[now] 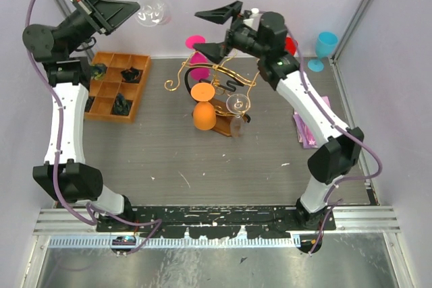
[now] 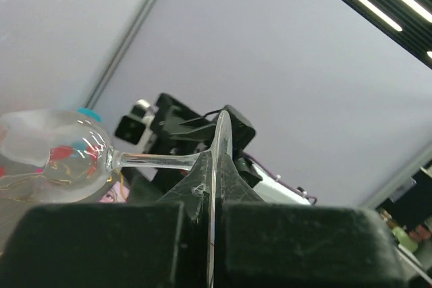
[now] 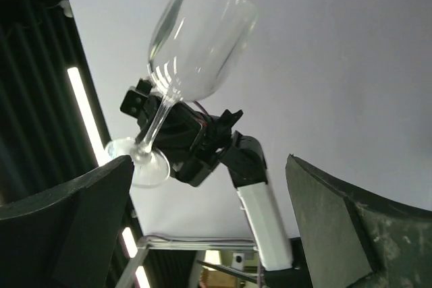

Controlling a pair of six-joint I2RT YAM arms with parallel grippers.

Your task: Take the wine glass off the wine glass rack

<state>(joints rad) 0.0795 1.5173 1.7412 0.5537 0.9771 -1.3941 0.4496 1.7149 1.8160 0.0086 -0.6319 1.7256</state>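
1. Top view: the wine glass (image 1: 152, 10) is off the rack (image 1: 226, 75), up in the air to the rack's rear left.
   - The left claw (image 1: 135, 9) is clamped on it, with the bowl pointing away towards the back wall.
   - The right claw (image 1: 197, 30) hangs above the rack's back edge. Its jaws are spread wide with nothing between them, and the opening faces the glass.
   - I read that as keeping out of the glass's way, or a handover stance; which one I cannot tell.
   - An orange glass (image 1: 203, 114) and a second clear glass (image 1: 237, 106) hang upside down on the rack.
   - The wooden tray (image 1: 142, 89) sits well to the left.

2. Left wrist view: the left claw (image 2: 208, 234) is shut on the glass's foot, seen edge-on as a thin line between the pads.
   - Pinching the flat disc gives the pads two firm faces to press, which the round bowl would not.
   - The stem runs out sideways, so the glass (image 2: 57, 156) lies nearly level. That puts leverage on the grip, so it may swing if moved quickly.

3. Right wrist view: the right claw's fingers (image 3: 74, 220) stand far apart at the bottom corners, touching nothing.
   - The glass (image 3: 199, 38) shows between them, tilted and held at its foot by the left claw beyond.
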